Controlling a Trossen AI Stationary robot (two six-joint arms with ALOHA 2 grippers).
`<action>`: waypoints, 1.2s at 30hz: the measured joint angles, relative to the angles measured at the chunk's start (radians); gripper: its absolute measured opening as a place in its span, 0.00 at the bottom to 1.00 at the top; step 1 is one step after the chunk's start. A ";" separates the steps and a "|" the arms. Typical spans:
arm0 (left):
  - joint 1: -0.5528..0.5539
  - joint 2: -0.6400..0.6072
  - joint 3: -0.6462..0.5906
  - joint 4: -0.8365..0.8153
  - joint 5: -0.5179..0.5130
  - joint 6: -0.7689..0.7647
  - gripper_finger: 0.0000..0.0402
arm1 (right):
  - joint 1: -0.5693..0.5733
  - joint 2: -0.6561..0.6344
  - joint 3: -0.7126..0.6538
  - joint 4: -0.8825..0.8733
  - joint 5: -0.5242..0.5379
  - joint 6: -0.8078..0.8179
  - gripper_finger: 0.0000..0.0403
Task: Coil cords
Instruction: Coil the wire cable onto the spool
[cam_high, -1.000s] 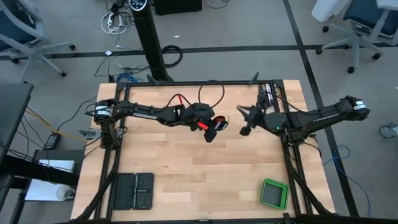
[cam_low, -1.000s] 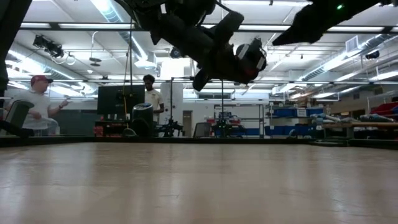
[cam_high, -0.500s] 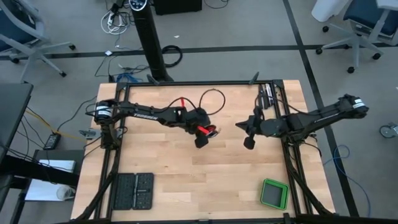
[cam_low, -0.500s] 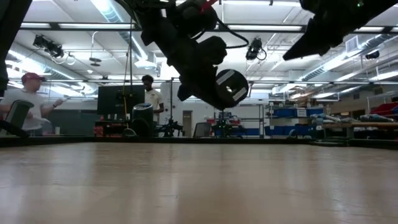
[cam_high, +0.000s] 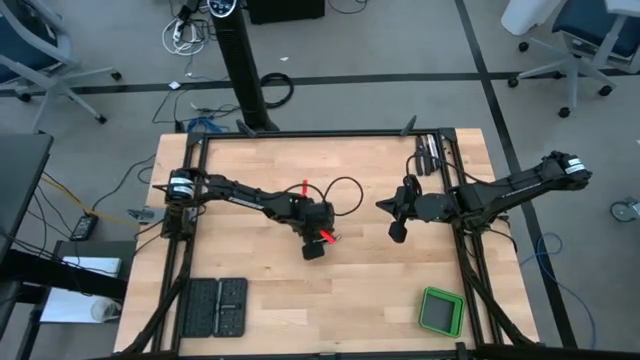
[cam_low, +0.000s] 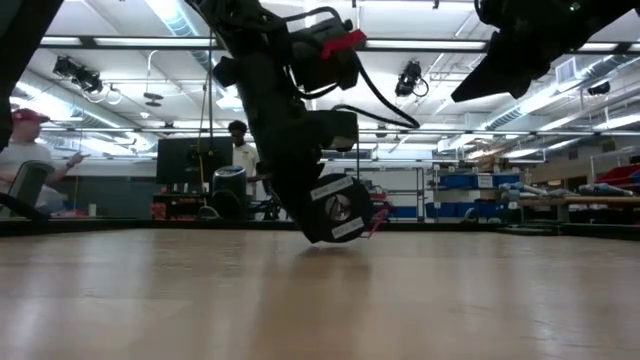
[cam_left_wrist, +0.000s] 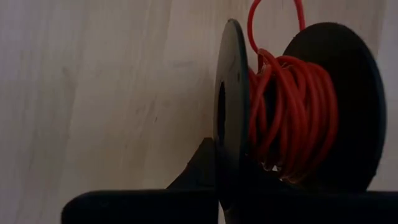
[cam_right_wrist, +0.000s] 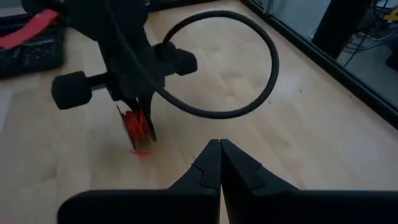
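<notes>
A black spool (cam_left_wrist: 298, 106) wound with thin red-orange cord (cam_left_wrist: 292, 112) hangs in my left gripper (cam_high: 315, 246) over the middle of the table. It also shows in the low view (cam_low: 335, 210) and the right wrist view (cam_right_wrist: 138, 126). A loose length of cord leaves the winding (cam_left_wrist: 251, 28), and a short red piece lies on the table under the spool (cam_right_wrist: 140, 151). My right gripper (cam_right_wrist: 220, 157) is shut and empty. In the high view it hovers to the right of the spool (cam_high: 397, 232). My left gripper comes from above with its fingers pointing down. One finger (cam_left_wrist: 200, 167) lies against the outer face of the spool's flange (cam_left_wrist: 227, 93); the spool hides the other finger. The spool stands on edge below the fingers, its lower rim (cam_low: 338, 240) at the table; whether it touches I cannot tell.
A green box (cam_high: 441, 311) sits near the table's near right corner and a black ribbed tray (cam_high: 212, 307) at the near left. A black cable loop (cam_right_wrist: 249, 62) arches off my left arm. People sit and stand in the room behind (cam_low: 240, 150).
My left gripper has come down and toward the table's near edge with the spool, from high in the air to just at the tabletop. The spool has turned from facing sideways to standing on edge. My right gripper has moved a little toward the near edge.
</notes>
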 joint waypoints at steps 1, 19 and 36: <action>-0.003 0.003 0.000 0.001 -0.007 0.006 0.00 | 0.000 -0.001 0.000 -0.003 -0.001 0.000 0.01; -0.008 0.010 0.002 -0.033 0.007 0.109 0.02 | 0.013 -0.008 0.000 0.012 -0.060 -0.023 0.02; -0.003 -0.022 0.053 -0.220 -0.081 0.104 0.48 | 0.013 -0.008 0.000 0.018 -0.061 -0.028 0.02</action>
